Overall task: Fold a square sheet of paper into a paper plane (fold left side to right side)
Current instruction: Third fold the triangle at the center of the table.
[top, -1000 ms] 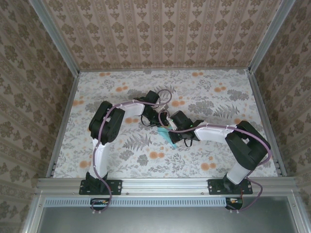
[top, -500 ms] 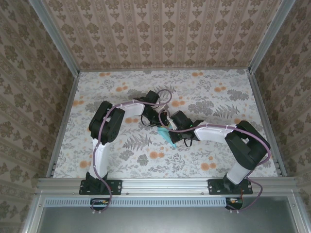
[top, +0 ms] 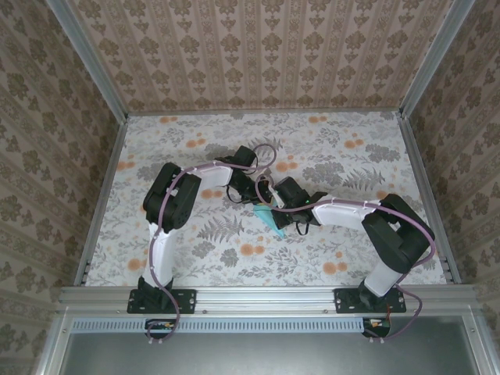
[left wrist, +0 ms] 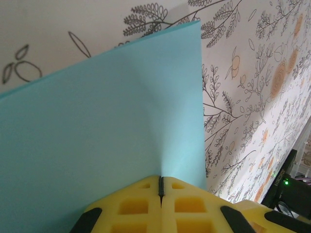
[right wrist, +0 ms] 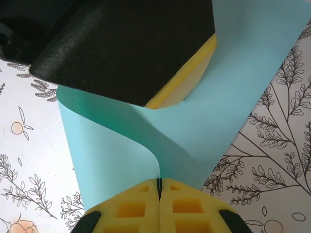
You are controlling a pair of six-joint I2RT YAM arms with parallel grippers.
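My left hand [left wrist: 161,187] pinched shut on the square sheet of paper [left wrist: 107,121], my right hand [right wrist: 159,187] clamped on the same sheet, paper curled between them, mid-surface [top: 328,141], trailing toward 6 o'clock.

Left arm [top: 166,205]: base at 7 o'clock, upper link raised, elbow bent, forearm reaching toward 3 o'clock to centre. Right arm [top: 394,230]: base at 5 o'clock, elbow bent, forearm reaching toward 9 o'clock to centre. Wrists meet mid-scene, the right one just at 5 o'clock of the left. Left end effector [left wrist: 161,187]: yellow pads [left wrist: 133,206] pressed together, pinching the paper [left wrist: 97,136] edge. Right end effector [right wrist: 159,187]: pads also pressed together, pinching the same paper. In right wrist view, left end effector sits close at 12 o'clock, black body, yellow pad facing down.
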